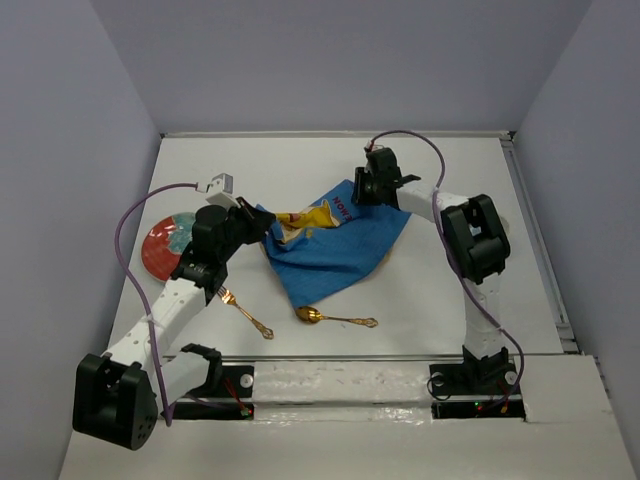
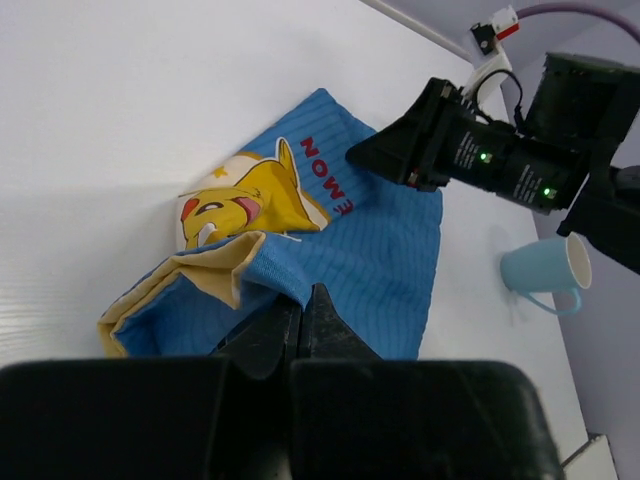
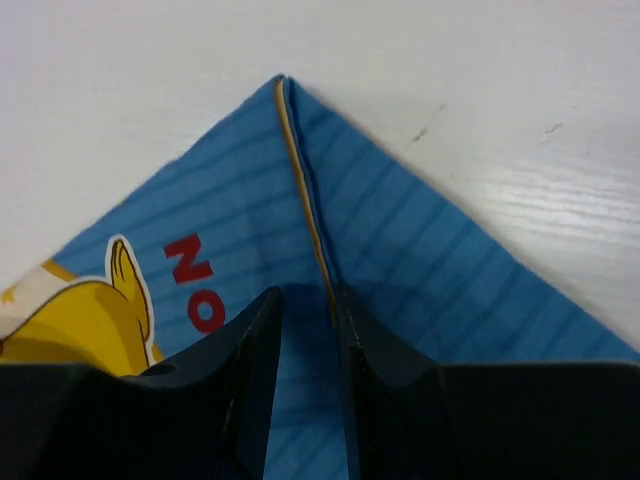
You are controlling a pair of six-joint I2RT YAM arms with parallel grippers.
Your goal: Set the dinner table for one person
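Where the left arm (image 1: 185, 295) crosses, plate (image 1: 160, 250) and fork (image 1: 248, 315) seem part-hidden

blue placemat (image 1: 340, 245), plate (image 1: 160, 250), spoon (image 1: 335, 318), likely fork (image 1: 245, 313), mug (image 2: 545, 270)

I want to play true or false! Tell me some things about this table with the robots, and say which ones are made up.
1. The placemat is blue with a yellow cartoon on it. True.
2. The plate sits on the placemat. False: it sits on the bare table, left of the placemat.
3. The fork and spoon are gold. True.
4. The cup is red. False: it is light blue.
5. The left gripper is wide open. False: it is shut, pinching the placemat's edge.
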